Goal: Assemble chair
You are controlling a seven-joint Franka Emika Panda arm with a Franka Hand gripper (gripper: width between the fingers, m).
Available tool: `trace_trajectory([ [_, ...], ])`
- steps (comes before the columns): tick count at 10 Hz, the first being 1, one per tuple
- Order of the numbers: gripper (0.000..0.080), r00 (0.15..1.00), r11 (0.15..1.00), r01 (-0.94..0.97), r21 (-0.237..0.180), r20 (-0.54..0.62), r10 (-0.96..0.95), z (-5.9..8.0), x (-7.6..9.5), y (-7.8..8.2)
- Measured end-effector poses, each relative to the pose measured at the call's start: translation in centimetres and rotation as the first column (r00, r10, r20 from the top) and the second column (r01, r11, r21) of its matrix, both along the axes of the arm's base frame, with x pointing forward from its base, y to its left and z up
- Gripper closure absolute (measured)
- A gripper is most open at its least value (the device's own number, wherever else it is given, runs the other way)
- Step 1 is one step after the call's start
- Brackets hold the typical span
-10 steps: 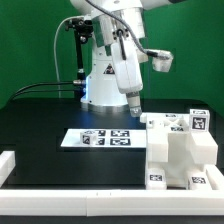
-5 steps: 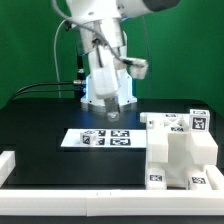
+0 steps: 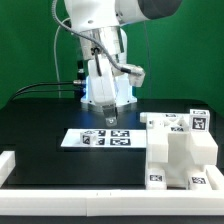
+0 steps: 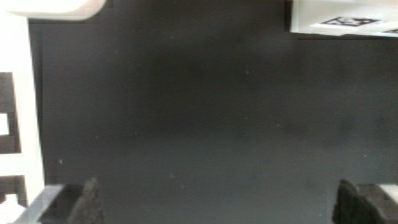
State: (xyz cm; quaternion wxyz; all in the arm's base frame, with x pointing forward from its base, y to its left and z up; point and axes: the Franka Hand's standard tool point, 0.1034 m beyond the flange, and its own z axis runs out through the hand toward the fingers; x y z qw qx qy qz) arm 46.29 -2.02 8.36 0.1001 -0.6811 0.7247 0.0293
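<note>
**Black table, white arm, empty claw**

Black tabletop [image 3: 40, 120] fills the scene; white arm's gripper [image 3: 111, 118] hangs near the marker board [image 3: 97, 137], fingers apart, holding nothing; the chair [image 3: 180, 150], a blocky white structure, sits at four o'clock from it.

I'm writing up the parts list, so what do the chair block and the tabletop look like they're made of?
The chair looks like matte white plastic: chunky, even-coloured blocks with soft shading and small square tags stuck on. The table seems to have a matte black surface, possibly a mat or painted board; it shows little glare.
</note>
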Motion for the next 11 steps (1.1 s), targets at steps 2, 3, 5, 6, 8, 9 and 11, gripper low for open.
trace_trajectory([
  [2,0.015,0.999,0.999,0.05,0.013,-0.012,-0.05,-1.7,-3.3,-1.9],
  [3,0.015,0.998,0.998,0.058,0.002,-0.019,-0.058,-2.5,-5.5,-2.9],
  [5,0.015,0.994,0.995,0.1,-0.015,-0.043,-0.101,-3.4,-8.1,-4.4],
  [6,0.015,0.994,0.995,0.097,-0.018,-0.046,-0.098,-3.6,-8.2,-4.4],
  [8,0.015,0.99,0.991,0.131,-0.011,-0.048,-0.132,-3.8,-8.5,-4.4],
  [9,0.015,0.979,0.979,0.201,0.016,-0.035,-0.2,-3.4,-8.8,-4.3],
  [11,0.015,0.963,0.962,0.267,0.058,-0.03,-0.266,-2.9,-10.7,-3.9],
])
